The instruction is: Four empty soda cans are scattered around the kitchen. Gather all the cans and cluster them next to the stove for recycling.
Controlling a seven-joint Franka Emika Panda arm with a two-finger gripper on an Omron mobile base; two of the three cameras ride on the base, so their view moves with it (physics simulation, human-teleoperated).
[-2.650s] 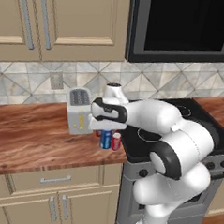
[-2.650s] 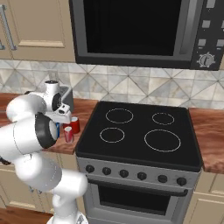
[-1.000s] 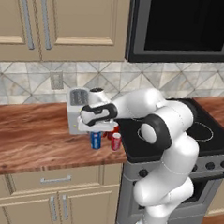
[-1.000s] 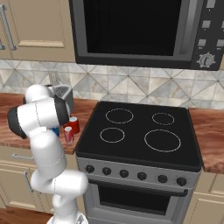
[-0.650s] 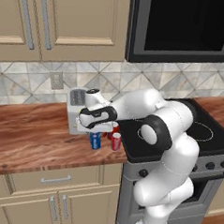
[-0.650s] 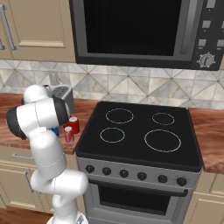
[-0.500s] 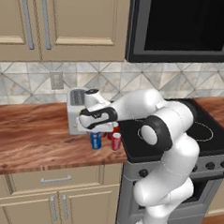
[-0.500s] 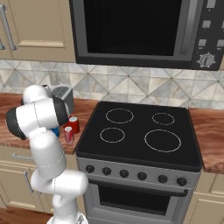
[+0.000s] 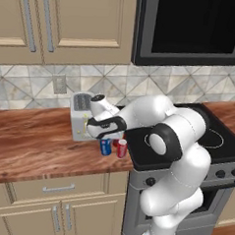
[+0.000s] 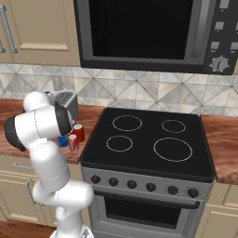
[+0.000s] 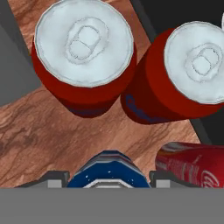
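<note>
Blue can down beside the stove.
My gripper has lowered and still clamps it; three red cans adjacent, cluster complete pending release.

Glossy white rounded arm segments, dark joint rings, a black band at the wrist

The left base view looks from behind the arm's left, forward and down at the counter and stove. The right base view faces the same stove from the right. The hand view looks straight down, very near, onto the cans.
</note>
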